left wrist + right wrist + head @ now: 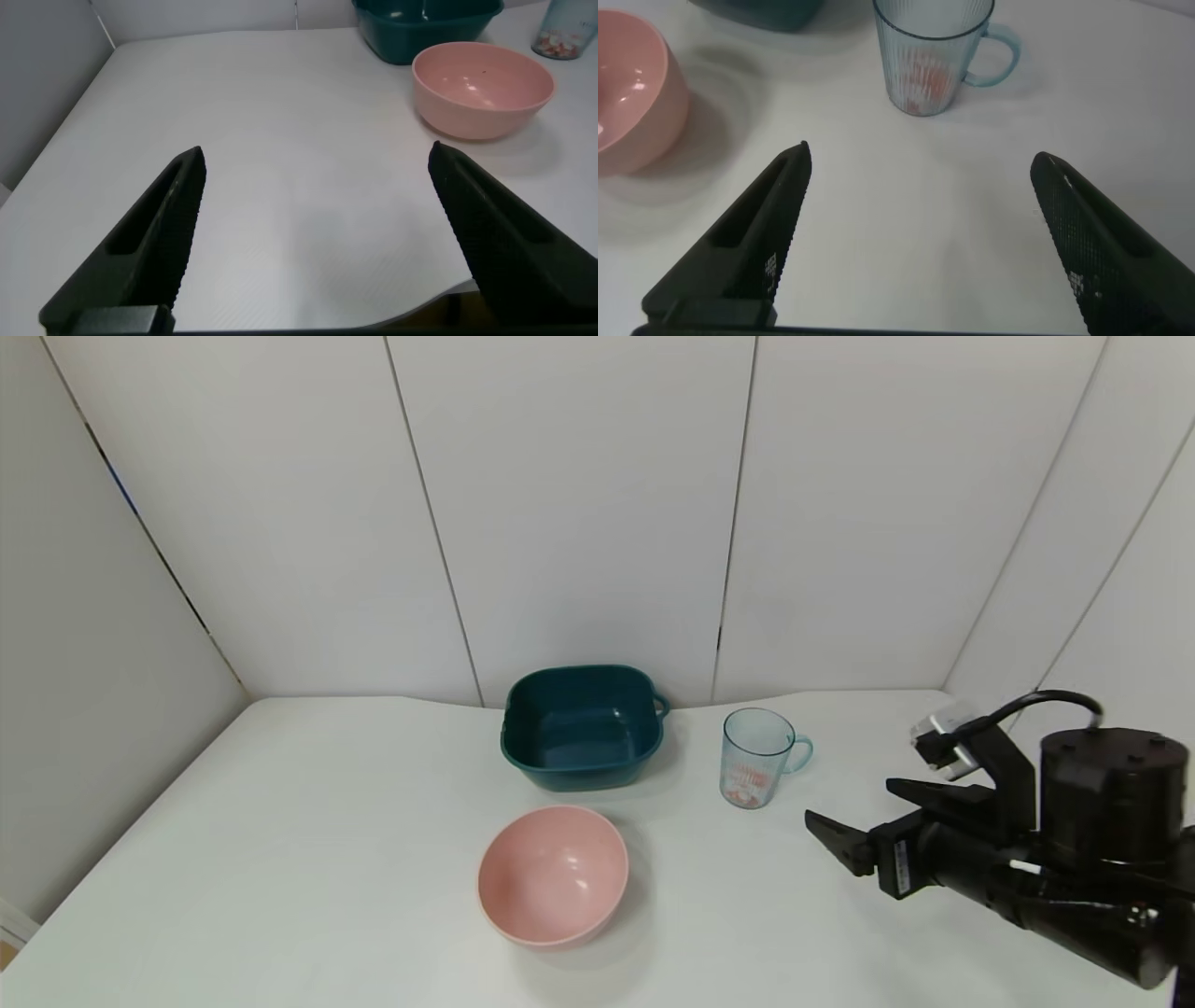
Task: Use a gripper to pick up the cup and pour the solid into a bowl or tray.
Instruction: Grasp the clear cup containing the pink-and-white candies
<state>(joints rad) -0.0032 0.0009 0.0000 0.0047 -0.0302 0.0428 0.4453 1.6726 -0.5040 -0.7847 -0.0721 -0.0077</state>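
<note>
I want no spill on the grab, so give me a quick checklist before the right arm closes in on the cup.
1. Right gripper jaws spread apart: ok.
2. Cup upright on the table: ok.
3. Solid sits in the cup's bottom: ok.
4. Path from the right gripper to the cup is free: ok.
5. Pink bowl upright and empty: ok.
6. Left gripper far from the cup, near the table's edge: ok.
</note>
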